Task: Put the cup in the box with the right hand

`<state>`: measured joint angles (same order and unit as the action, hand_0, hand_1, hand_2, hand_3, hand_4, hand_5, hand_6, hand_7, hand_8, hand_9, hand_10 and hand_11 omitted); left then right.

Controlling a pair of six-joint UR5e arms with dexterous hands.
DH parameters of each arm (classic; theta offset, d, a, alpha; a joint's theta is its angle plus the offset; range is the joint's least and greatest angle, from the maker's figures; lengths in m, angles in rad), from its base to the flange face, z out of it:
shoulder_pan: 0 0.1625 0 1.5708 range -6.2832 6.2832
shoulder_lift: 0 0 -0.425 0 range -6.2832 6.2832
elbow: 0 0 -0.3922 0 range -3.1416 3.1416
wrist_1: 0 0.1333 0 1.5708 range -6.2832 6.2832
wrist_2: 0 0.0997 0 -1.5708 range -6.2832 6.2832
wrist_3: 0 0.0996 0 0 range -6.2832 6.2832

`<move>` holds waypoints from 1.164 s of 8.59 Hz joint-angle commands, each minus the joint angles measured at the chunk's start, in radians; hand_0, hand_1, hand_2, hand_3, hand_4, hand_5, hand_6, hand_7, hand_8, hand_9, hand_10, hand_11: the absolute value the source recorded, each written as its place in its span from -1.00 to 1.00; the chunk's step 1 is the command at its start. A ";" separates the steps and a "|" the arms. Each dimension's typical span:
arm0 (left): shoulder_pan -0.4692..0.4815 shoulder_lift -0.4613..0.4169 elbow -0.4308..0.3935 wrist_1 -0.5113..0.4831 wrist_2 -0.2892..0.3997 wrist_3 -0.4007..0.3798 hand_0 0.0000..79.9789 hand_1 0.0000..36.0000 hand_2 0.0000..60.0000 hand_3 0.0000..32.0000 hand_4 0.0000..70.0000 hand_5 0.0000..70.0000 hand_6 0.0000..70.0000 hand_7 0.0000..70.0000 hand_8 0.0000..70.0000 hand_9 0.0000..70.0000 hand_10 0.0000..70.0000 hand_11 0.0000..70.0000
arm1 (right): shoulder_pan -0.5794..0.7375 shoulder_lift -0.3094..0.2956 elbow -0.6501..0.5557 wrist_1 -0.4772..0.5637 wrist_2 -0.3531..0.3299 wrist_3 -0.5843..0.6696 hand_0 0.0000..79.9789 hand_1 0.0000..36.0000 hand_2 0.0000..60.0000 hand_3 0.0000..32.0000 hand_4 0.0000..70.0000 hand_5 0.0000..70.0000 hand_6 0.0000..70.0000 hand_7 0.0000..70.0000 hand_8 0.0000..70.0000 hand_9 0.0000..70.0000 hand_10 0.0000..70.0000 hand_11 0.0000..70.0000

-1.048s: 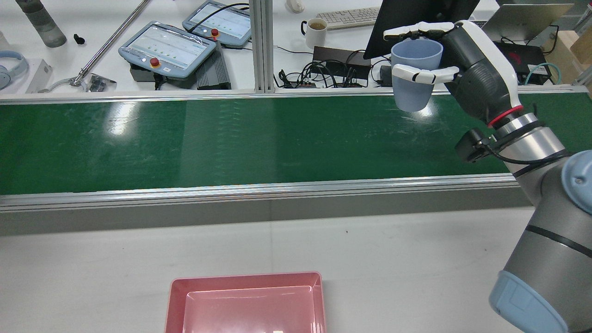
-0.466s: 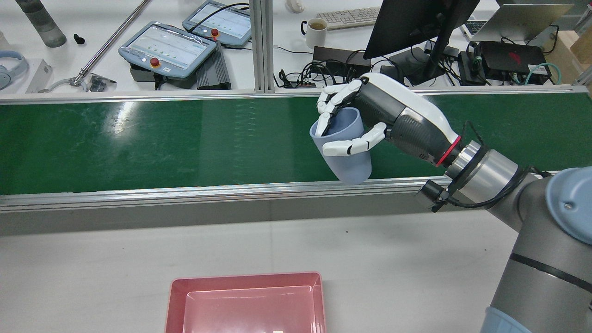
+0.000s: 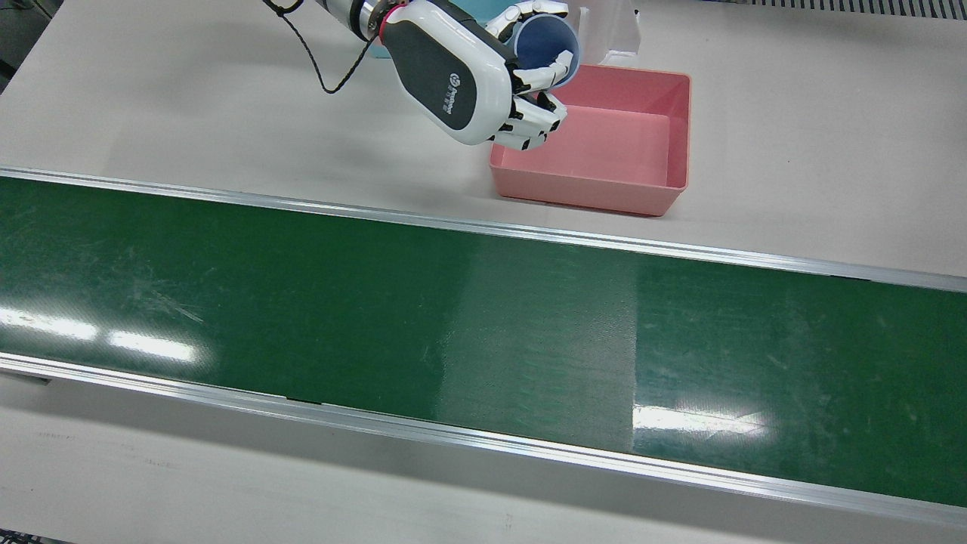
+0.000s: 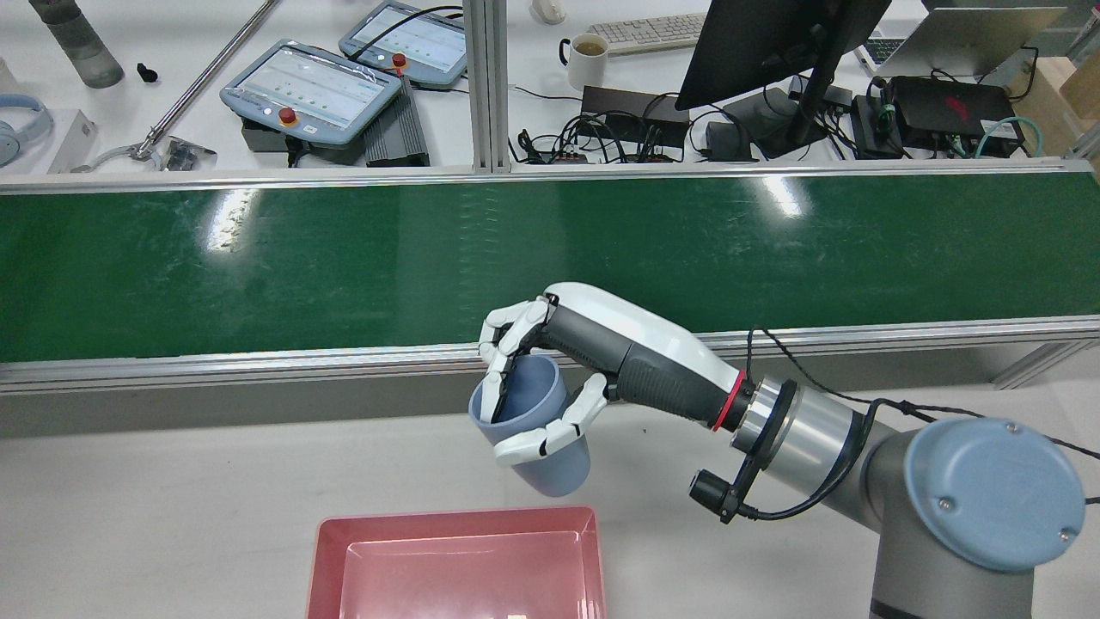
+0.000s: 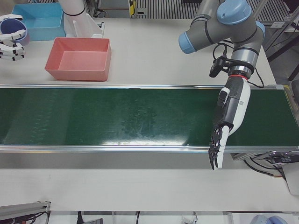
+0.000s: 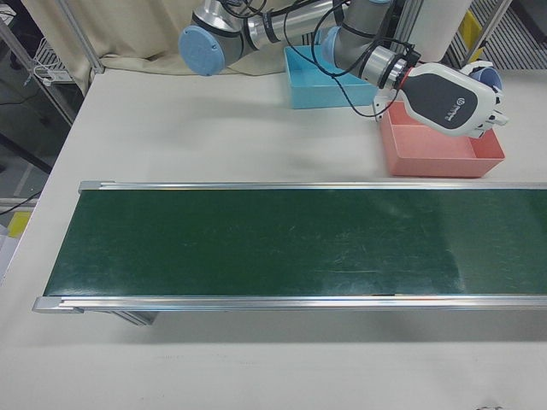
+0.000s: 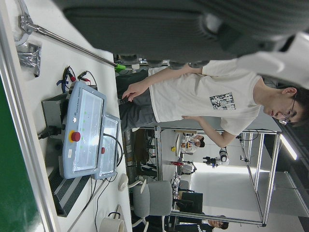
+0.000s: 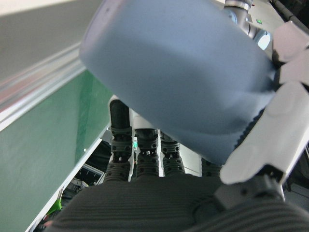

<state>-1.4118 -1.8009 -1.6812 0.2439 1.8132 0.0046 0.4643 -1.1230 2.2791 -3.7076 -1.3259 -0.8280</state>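
My right hand (image 4: 550, 378) is shut on a pale blue cup (image 4: 537, 434) and holds it tilted in the air, just above the pink box (image 4: 455, 517). In the front view the hand (image 3: 461, 75) and cup (image 3: 545, 45) hang over the box's (image 3: 589, 193) left end. The right-front view shows the hand (image 6: 449, 98), the cup (image 6: 487, 75) and the box (image 6: 436, 164). The cup fills the right hand view (image 8: 178, 72). The box is empty. My left hand (image 5: 226, 121) hangs open, fingers straight, over the belt's operator-side edge.
The green conveyor belt (image 4: 344, 258) runs across the table between the box and the operators' desk. A blue box (image 5: 39, 18) stands beside the pink one near the pedestals. Pendants, a mug and cables lie beyond the belt (image 4: 309, 86).
My right hand has carried the cup from high over the belt's far right side, across the belt and down, to just above the pink box.
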 commanded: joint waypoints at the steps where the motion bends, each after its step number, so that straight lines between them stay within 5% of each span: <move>1: 0.000 0.000 0.002 0.000 0.000 0.000 -1.00 -1.00 -1.00 -1.00 -1.00 -1.00 -1.00 -1.00 -1.00 -1.00 -1.00 -1.00 | -0.209 0.019 -0.007 0.000 0.140 -0.088 0.26 0.33 0.74 -1.00 0.65 -0.73 0.03 1.00 0.27 0.99 -0.29 0.05; 2: 0.000 0.000 0.002 0.000 0.000 0.000 -1.00 -1.00 -1.00 -1.00 -1.00 -1.00 -1.00 -1.00 -1.00 -1.00 -1.00 -1.00 | -0.213 0.014 -0.042 -0.002 0.146 -0.086 0.28 -0.91 -1.00 -1.00 0.39 -0.91 -0.33 1.00 -0.49 0.15 -0.89 -0.83; 3: 0.000 0.000 0.002 0.000 0.000 0.000 -1.00 -1.00 -1.00 -1.00 -1.00 -1.00 -1.00 -1.00 -1.00 -1.00 -1.00 -1.00 | -0.213 0.019 -0.085 -0.002 0.148 -0.080 0.11 -1.00 -1.00 -1.00 0.11 -1.00 -0.62 1.00 -0.85 -0.41 -1.00 -1.00; 4: 0.000 0.000 0.002 0.000 0.000 0.000 -1.00 -1.00 -1.00 -1.00 -1.00 -1.00 -1.00 -1.00 -1.00 -1.00 -1.00 -1.00 | -0.216 0.023 -0.108 0.000 0.149 -0.077 -0.66 -1.00 -0.95 -1.00 -0.31 -1.00 -0.77 0.31 -0.94 -0.63 -1.00 -1.00; 5: 0.000 0.002 0.002 0.000 0.000 0.000 -1.00 -1.00 -1.00 -1.00 -1.00 -1.00 -1.00 -1.00 -1.00 -1.00 -1.00 -1.00 | -0.225 0.035 -0.119 0.000 0.149 -0.076 -1.00 -1.00 -0.73 -1.00 -0.78 -1.00 -0.81 0.13 -0.94 -0.65 -1.00 -1.00; 6: 0.000 0.000 0.002 -0.002 0.000 0.000 -1.00 -1.00 -1.00 -1.00 -1.00 -1.00 -1.00 -1.00 -1.00 -1.00 -1.00 -1.00 | -0.227 0.037 -0.124 0.000 0.148 -0.074 -1.00 -1.00 -0.88 -1.00 -0.79 -1.00 -0.79 0.18 -0.90 -0.59 -1.00 -1.00; 7: 0.000 0.000 0.002 -0.002 0.000 0.000 -1.00 -1.00 -1.00 -1.00 -1.00 -1.00 -1.00 -1.00 -1.00 -1.00 -1.00 -1.00 | -0.225 0.035 -0.109 -0.002 0.148 -0.069 -1.00 -1.00 -0.70 -1.00 -0.56 -1.00 -0.74 0.49 -0.86 -0.49 -1.00 -1.00; 8: 0.000 0.000 0.002 0.000 0.000 0.000 -1.00 -1.00 -1.00 -1.00 -1.00 -1.00 -1.00 -1.00 -1.00 -1.00 -1.00 -1.00 | -0.210 0.028 -0.077 -0.006 0.148 -0.031 -0.13 -0.97 -1.00 -1.00 0.09 -0.98 -0.59 1.00 -0.73 -0.25 -1.00 -1.00; 9: 0.000 0.000 0.002 0.000 0.000 0.000 -1.00 -1.00 -1.00 -1.00 -1.00 -1.00 -1.00 -1.00 -1.00 -1.00 -1.00 -1.00 | -0.160 0.011 -0.040 -0.024 0.146 -0.023 0.52 0.82 0.68 -1.00 -0.28 -0.73 -0.37 1.00 -0.50 0.13 -0.95 -0.86; 10: 0.000 0.000 0.002 0.000 0.000 0.000 -1.00 -1.00 -1.00 -1.00 -1.00 -1.00 -1.00 -1.00 -1.00 -1.00 -1.00 -1.00 | -0.098 -0.036 0.032 -0.040 0.145 -0.007 0.68 1.00 1.00 -1.00 -0.48 -0.64 -0.29 1.00 -0.41 0.22 -0.89 -0.74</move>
<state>-1.4112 -1.8008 -1.6797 0.2434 1.8131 0.0046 0.2670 -1.0988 2.2035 -3.7182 -1.1785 -0.8699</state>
